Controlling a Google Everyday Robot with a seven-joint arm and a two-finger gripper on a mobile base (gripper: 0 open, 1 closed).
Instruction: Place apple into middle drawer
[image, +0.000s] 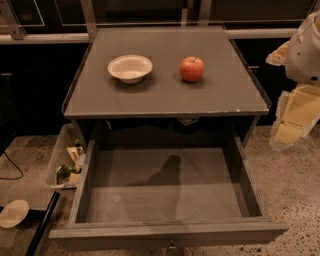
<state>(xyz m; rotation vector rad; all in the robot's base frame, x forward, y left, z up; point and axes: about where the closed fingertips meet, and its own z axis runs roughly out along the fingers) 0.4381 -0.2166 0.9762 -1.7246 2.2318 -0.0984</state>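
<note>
Nearest, at 6 o'clock: the drawer (165, 234) is found pulled fully out, its floor bare save for a shadow. The opening step is judged done. Nothing has been placed inside yet.

At 8 o'clock, on the floor beside the drawer's left wall: a clear bin (60, 150) of clutter is noted, with a white dish (12, 212) lower at the edge. Neither is judged to be in the way.

At 3 o'clock, off the cabinet's right side: the hand (295, 117) is seen apart from the tabletop (165, 97). It is released, not clenched. No object is seen in it.

Farther, at 1 o'clock: the apple (192, 69) is set upright on the tabletop, untouched. At 11 o'clock a white bowl (130, 68) is set well apart from it.

Left to do, as judged: the apple is to be grasped, carried forward over the tabletop's front edge, and lowered into the drawer. The approach from the right is considered unobstructed.
</note>
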